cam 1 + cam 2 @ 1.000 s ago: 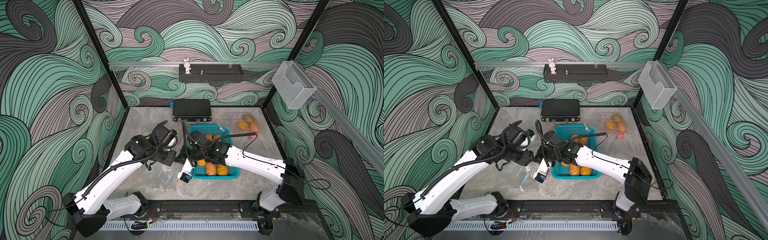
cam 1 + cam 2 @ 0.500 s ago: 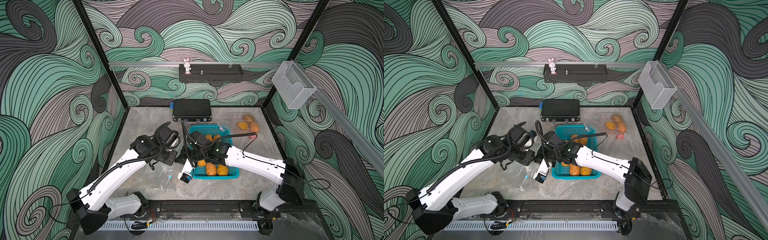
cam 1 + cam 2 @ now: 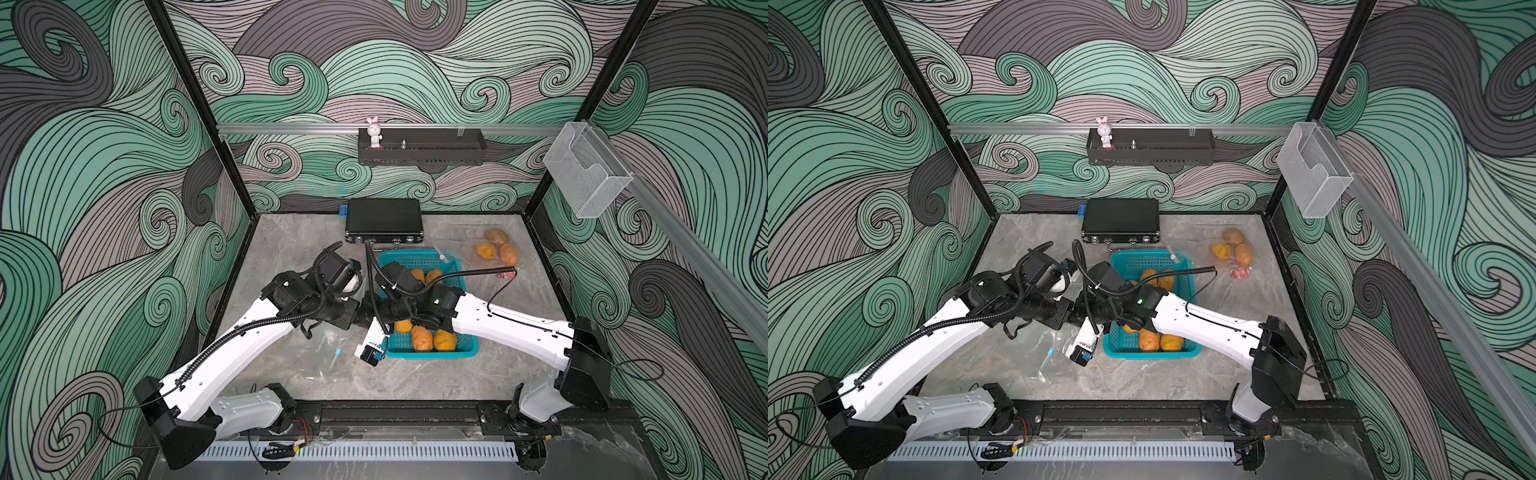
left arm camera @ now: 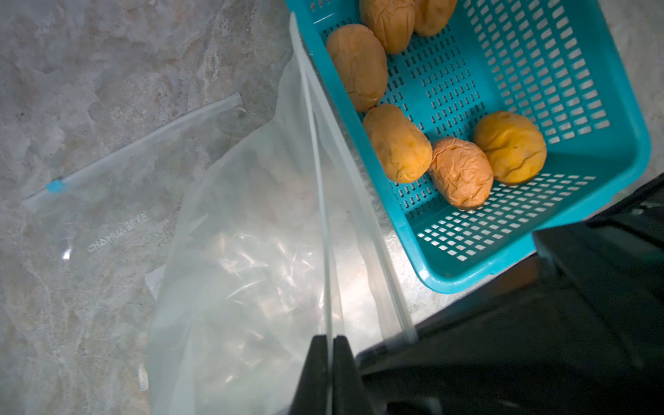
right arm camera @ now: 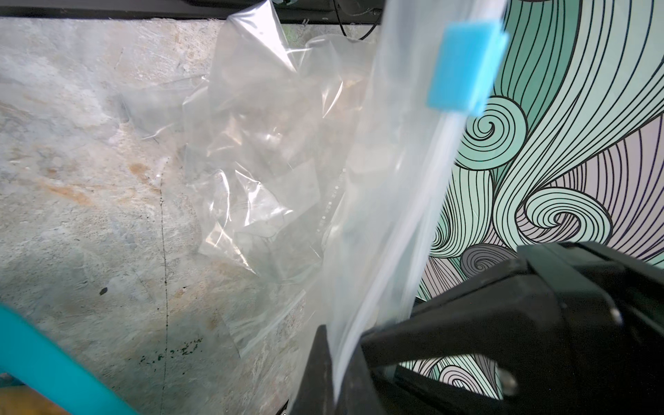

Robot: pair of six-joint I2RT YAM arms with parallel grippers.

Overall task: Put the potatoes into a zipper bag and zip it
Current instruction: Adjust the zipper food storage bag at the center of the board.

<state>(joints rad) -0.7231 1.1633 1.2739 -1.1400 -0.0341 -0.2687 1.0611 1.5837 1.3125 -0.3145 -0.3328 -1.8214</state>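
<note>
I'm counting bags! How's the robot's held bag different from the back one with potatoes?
The held zipper bag is empty; the back bag holds three potatoes. Left gripper and right gripper pinch the held zipper bag up; the back bag lies on the table. Both are clear.

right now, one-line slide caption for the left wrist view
Left gripper pinching the rim of the clear zipper bag, lifted beside the teal basket of potatoes.

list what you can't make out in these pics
Potatoes in the basket: the right arm covers its middle in both top views, so no full count.
Left gripper and right gripper: hidden under their wrists in both top views; only wrist views show them pinching the zipper bag.
Far bag: zipped or not, too small in top views.
Pink item: too small to identify.
</note>
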